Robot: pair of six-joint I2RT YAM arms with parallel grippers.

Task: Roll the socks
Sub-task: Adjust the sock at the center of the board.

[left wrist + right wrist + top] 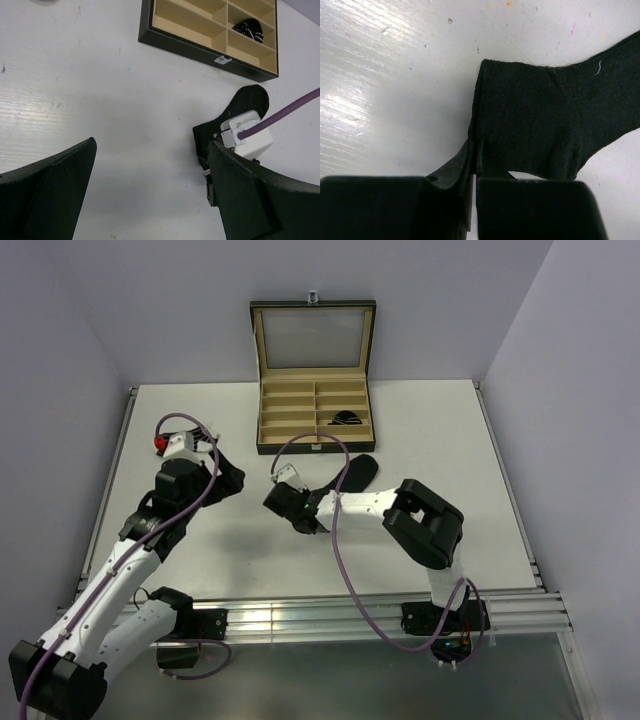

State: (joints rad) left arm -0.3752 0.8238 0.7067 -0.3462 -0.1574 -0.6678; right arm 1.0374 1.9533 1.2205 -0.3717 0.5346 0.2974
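White arms [115, 575], black joints [430, 525]; purple cables [340, 560]; black left tool [152, 150], right tool [476, 150].

The box [313, 415] sits at the far middle of the surface [450, 430], with a rolled sock [346, 419] in a right-hand compartment. A flat sock [362, 470] lies just before the box, the right hand [476, 150] at its left end. The left hand [150, 175] stands further left, apart.

The left arm [115, 575] stretches forward from its base, and the left gripper [152, 150] hangs with jaws spread wide. The right arm [365, 505] folds leftward at the elbow, the right gripper [476, 150] pinched tight on the edge of a black sock [535, 115].
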